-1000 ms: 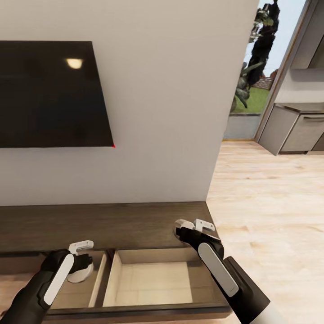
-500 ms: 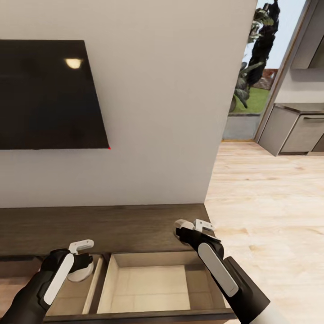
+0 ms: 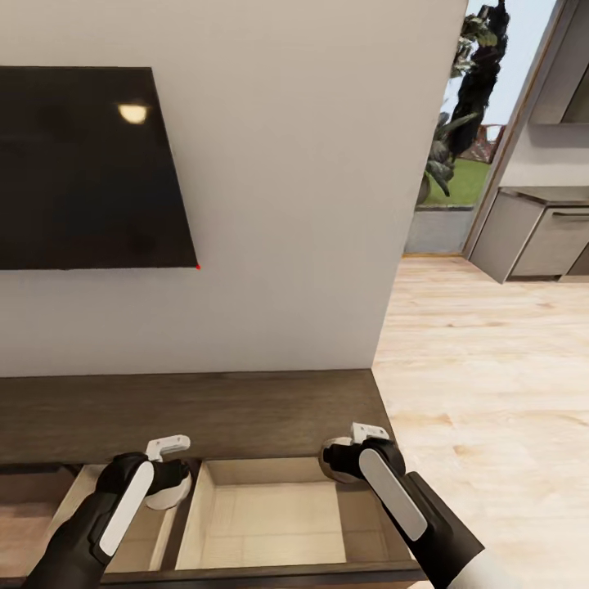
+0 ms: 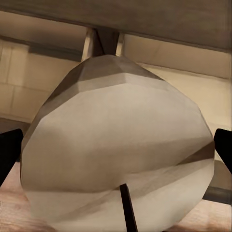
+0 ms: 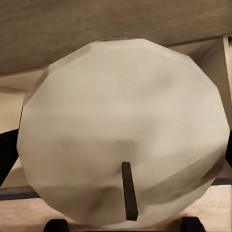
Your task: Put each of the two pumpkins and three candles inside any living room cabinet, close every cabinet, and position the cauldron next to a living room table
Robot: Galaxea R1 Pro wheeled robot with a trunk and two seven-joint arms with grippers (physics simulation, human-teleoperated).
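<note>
A pale candle (image 3: 168, 495) sits gripped in the left hand (image 3: 170, 483) at the lower left of the head view, above the divider between two open drawers of the cabinet (image 3: 188, 405). In the left wrist view this candle (image 4: 118, 145) has a dark wick at its near end and black fingertips (image 4: 8, 152) at both sides. A second candle (image 3: 335, 460) is clasped by the right hand (image 3: 348, 458) at lower centre, over the back edge of the right drawer (image 3: 274, 511); close up, it (image 5: 123, 130) is round and off-white. Above the cabinet hangs a dark screen (image 3: 86, 168) on a white wall (image 3: 303, 188). Pale wood floor (image 3: 483, 393) and grey kitchen units (image 3: 536, 237) lie to the right.
</note>
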